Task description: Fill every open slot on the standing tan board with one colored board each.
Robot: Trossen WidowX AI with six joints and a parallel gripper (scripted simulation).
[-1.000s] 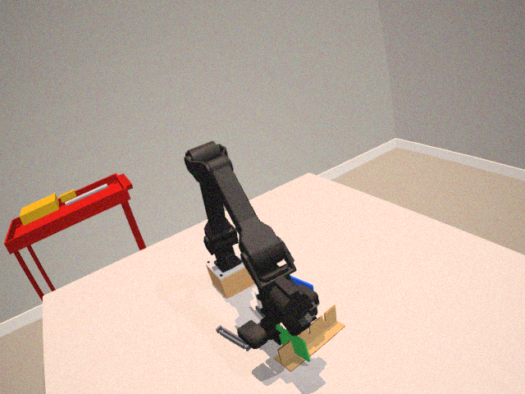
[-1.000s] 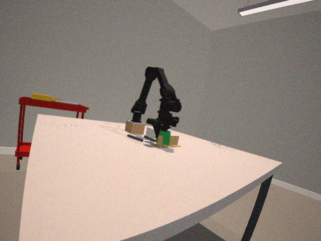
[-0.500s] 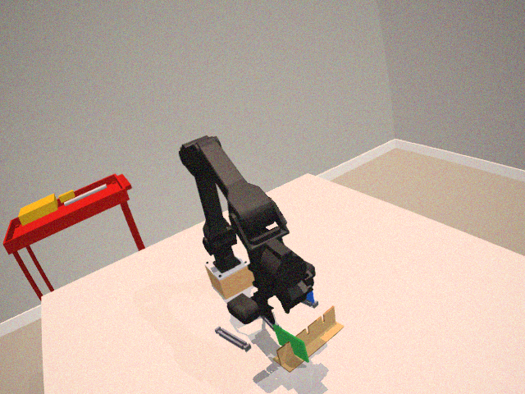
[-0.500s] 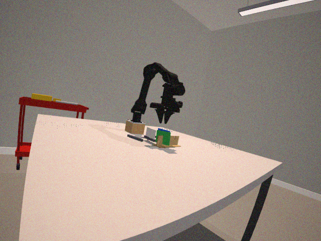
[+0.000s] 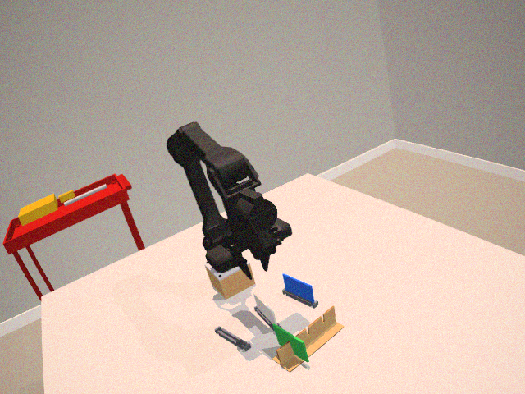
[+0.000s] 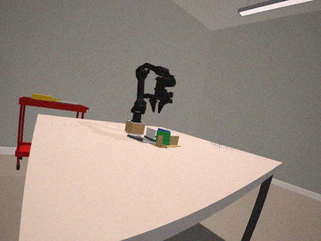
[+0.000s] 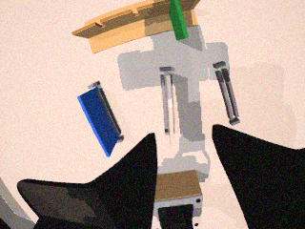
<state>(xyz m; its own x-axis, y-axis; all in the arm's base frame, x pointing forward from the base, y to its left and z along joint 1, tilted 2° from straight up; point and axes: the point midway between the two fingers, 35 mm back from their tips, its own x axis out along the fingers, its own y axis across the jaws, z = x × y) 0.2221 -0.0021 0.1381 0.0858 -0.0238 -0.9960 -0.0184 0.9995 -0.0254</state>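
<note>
Tan board [image 5: 329, 317] [image 6: 174, 140] [image 7: 119, 37] standing on the worktop [image 5: 403, 318] [image 6: 116, 176] [image 7: 38, 86], and look at this, the green board [image 5: 291, 342] [image 6: 163, 137] [image 7: 178, 21] sits upright and crosswise on it, near one end! Two slots along the rest of its top edge are open.

Up above, well apart from the boards, hangs the gripper [image 5: 258, 273] [image 6: 156, 112] [image 7: 185, 135], fingers pointing down, parted part of the way, and nothing between them at all!

Over to the blue board [image 5: 298, 288] [image 6: 164, 129] [image 7: 101, 121], upright in its dark holder, off to one side and apart from the tan board. And the white board [image 5: 264, 309] [image 6: 151, 133] [image 7: 171, 105], it's in a holder too, between the blue board and the empty holder [image 5: 232, 338] [image 6: 134, 137] [image 7: 226, 95]! That one carries no board, just its bare rails.

At the back, the black arm rises from a wooden block [image 5: 233, 283] [image 6: 135, 127] [image 7: 177, 185]. Beyond the worktop's edge, a red cart [image 5: 76, 220] [image 6: 51, 105], with a yellow box [image 5: 38, 209] [image 6: 41, 97] on top!
</note>
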